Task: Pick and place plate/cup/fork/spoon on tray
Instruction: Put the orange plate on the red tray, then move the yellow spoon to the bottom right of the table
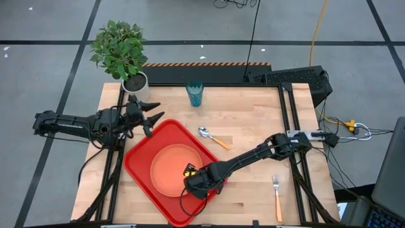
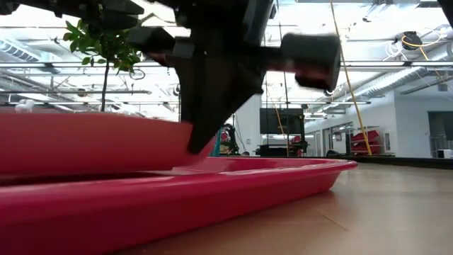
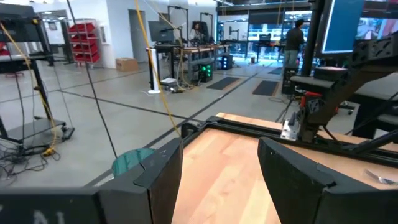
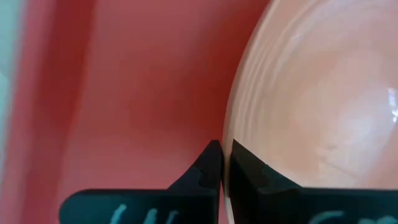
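Note:
The orange plate [image 1: 174,166] [image 4: 311,93] is in the red tray [image 1: 142,149] [image 2: 212,191]. My right gripper [image 1: 197,183] [image 4: 225,165] is shut at the plate's near right edge. My left gripper [image 1: 154,119] [image 3: 221,180] hangs open and level over the tray's far left corner, holding nothing. The teal cup [image 1: 195,94] [image 3: 130,160] stands upright at the table's far middle. The spoon [image 1: 213,137] lies flat on the wood right of the tray. The fork [image 1: 277,196] lies flat near the table's near right corner. My right gripper pinches the plate's rim [image 4: 229,134] between its two fingers, at the plate's near right side. The fingers slant down at it from the table's right. The plate is over the tray's floor; whether the held edge rests on it I cannot tell.
A potted plant [image 1: 123,50] in a white pot stands at the table's far left corner. Bare wood shows between the tray, the spoon and the fork. Black frame rails run along the table's left and right sides.

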